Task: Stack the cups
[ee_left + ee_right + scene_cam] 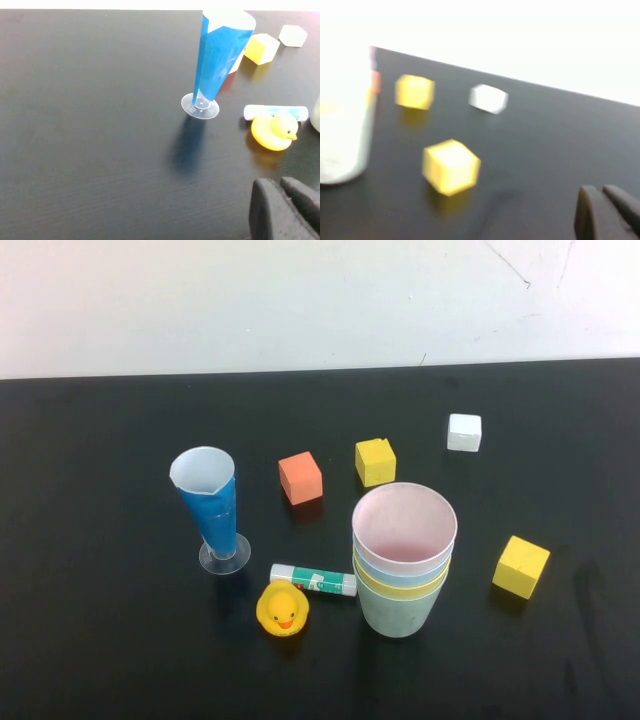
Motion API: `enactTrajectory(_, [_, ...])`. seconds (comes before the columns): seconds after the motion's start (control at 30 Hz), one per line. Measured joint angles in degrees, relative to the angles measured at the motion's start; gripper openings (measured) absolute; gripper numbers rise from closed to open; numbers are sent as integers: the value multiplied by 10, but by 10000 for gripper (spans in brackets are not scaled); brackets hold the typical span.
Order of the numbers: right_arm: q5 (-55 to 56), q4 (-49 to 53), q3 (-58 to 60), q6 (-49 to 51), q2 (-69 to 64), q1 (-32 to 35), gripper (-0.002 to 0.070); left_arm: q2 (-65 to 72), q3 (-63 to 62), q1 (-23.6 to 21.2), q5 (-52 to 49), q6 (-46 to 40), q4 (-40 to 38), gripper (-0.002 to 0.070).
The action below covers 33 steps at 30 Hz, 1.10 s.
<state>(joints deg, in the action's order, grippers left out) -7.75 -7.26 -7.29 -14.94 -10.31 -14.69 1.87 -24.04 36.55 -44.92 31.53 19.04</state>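
The four cups stand nested in one upright stack (403,560) at the table's middle right: green outermost at the bottom, then yellow, light blue, and pink innermost on top. The stack's pale side shows in the right wrist view (342,145), and a sliver of it shows in the left wrist view (316,115). Neither gripper shows in the high view. My left gripper (279,182) hovers over bare table, shut and empty, near the rubber duck. My right gripper (600,190) is shut and empty, off to the stack's right.
A tall blue cone glass (212,508) on a clear foot stands left of the stack. A yellow rubber duck (282,609) and a glue stick (313,580) lie between them. Orange (300,478), yellow (375,461), white (464,432) and yellow (521,566) cubes lie around.
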Motion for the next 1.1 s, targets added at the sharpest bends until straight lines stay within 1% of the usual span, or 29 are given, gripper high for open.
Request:
enactTrajectory(0.1, [-55,86,15,81,49,64,-1,0,0,0,0,0,0,0])
enactTrajectory(0.17, [-75,123,32,123,76,101,-1,0,0,0,0,0,0,0])
enactTrajectory(0.27, [-87,151,63,169,104,147,-1,0,0,0,0,0,0,0])
enactTrajectory(0.33, [-92,158,81,179,108,163,-1,0,0,0,0,-5,0,-1])
enactTrajectory(0.57, [-117,162,88,149,110,170,-1,0,0,0,0,-8,0,0])
enactTrajectory(1.1, [-118,162,88,146,110,170,-1,0,0,0,0,-8,0,0])
